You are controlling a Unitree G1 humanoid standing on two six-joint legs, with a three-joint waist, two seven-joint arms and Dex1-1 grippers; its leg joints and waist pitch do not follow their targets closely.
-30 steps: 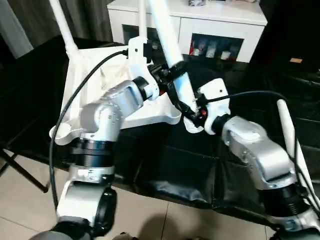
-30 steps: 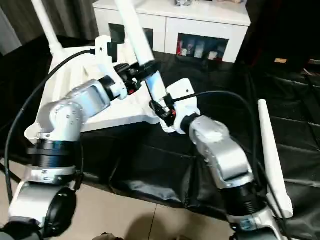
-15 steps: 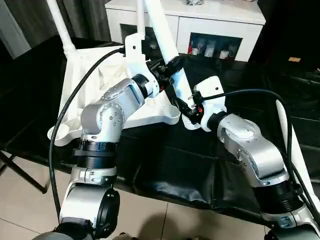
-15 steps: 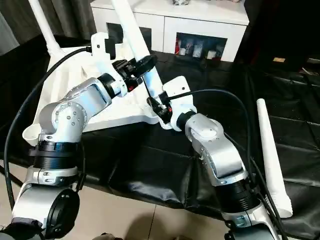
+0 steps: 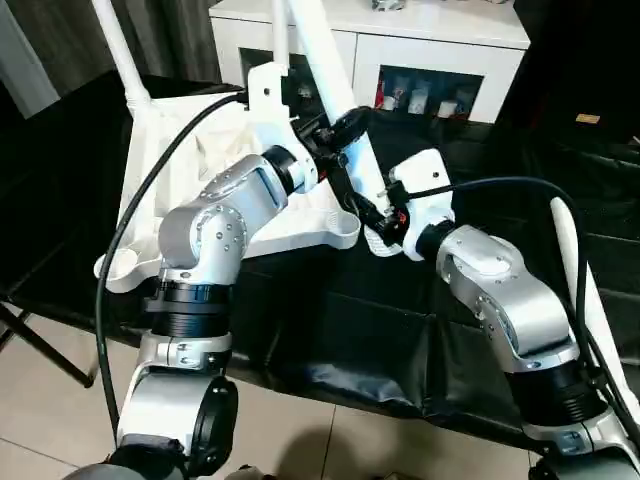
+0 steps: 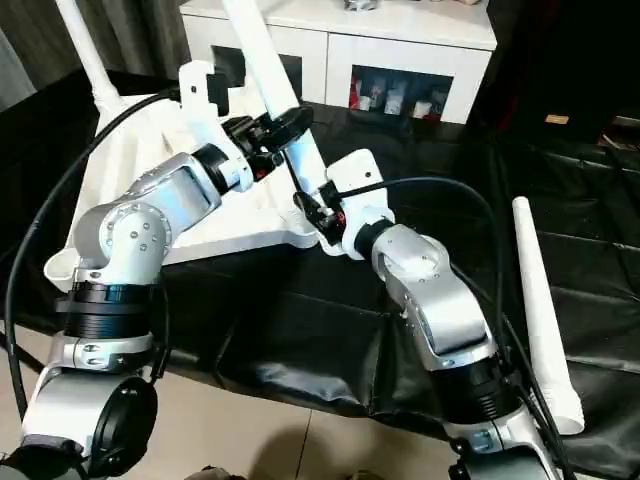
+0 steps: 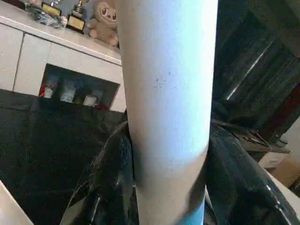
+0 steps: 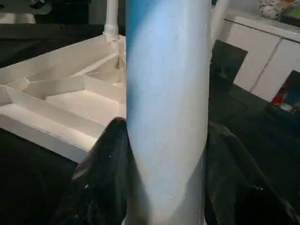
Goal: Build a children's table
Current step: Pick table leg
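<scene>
The children's table top (image 5: 312,228) lies upside down on the black work table, ribs up. Two white legs stand in its far corners: one leg (image 5: 122,52) at the far left, another leg (image 5: 282,38) further right. A third leg (image 5: 335,75) leans over the top's near right corner socket, its lower end just above it. My left gripper (image 5: 341,133) is shut on this leg partway up, its fingers (image 7: 110,180) pressing both sides. Lower down, near the leg's bottom end, my right gripper (image 5: 379,214) is shut on it, fingers (image 8: 101,180) hugging the tube.
A loose white leg (image 6: 537,300) lies on the black cover at the right. The white cabinet (image 5: 445,45) with glass doors stands behind the work table. Black cables arc over both forearms. The table's front edge (image 5: 330,385) drops to tiled floor.
The view has shifted slightly. The leaning leg and both grippers keep much the same pose, with the leg's lower end still by the near right corner.
</scene>
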